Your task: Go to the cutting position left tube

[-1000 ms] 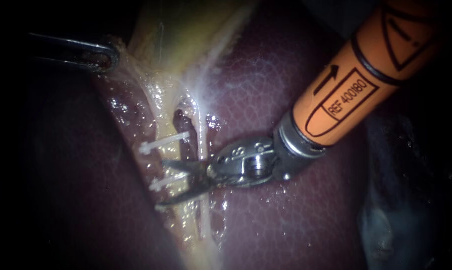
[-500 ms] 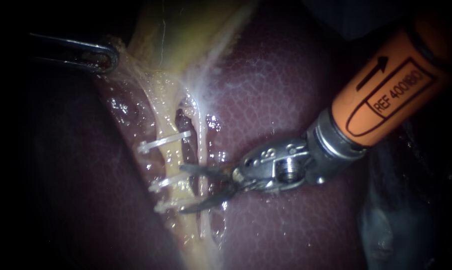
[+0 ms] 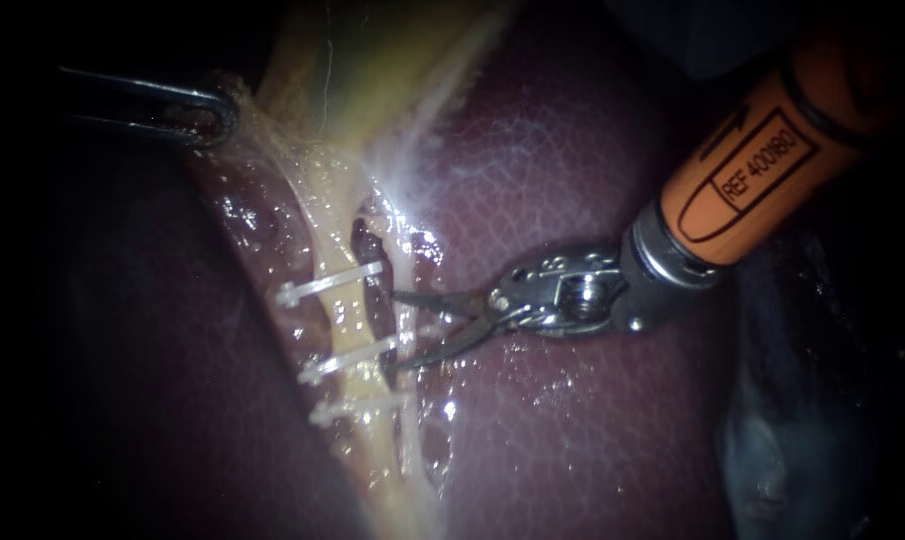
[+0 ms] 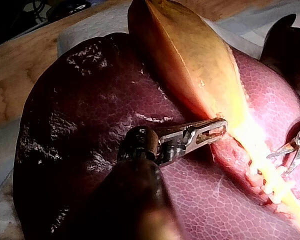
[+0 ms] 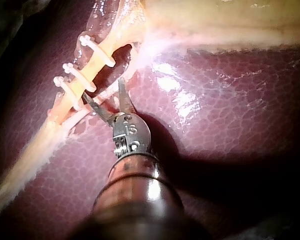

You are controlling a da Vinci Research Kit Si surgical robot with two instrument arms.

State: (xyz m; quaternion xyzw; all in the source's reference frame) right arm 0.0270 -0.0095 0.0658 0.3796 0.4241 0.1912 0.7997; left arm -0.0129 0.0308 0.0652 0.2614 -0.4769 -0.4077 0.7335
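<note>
The yellow left tube (image 3: 344, 320) runs down from the gallbladder (image 3: 372, 60) and carries three white clips: top (image 3: 322, 286), middle (image 3: 337, 362), lowest (image 3: 352, 407). A thin whitish tube (image 3: 405, 262) lies just right of it. My right instrument (image 3: 400, 330), orange-shafted, has its thin blades open. Their tips sit beside the left tube at the level of the top and middle clips, with the thin tube crossing the gap. In the right wrist view the open blades (image 5: 103, 90) point at the clipped tube (image 5: 90, 65). My left instrument (image 3: 210, 112) is shut on the gallbladder's edge (image 4: 225, 125).
Dark red liver (image 3: 552, 150) lies under and around both tubes, wet and glistening near the blades. In the left wrist view the liver rests on white cloth (image 4: 95, 22) over a wooden board (image 4: 10, 75).
My right instrument has drawn back to the right and upward, its open blades leaving the left tube near the lower clips. My left instrument has held still.
</note>
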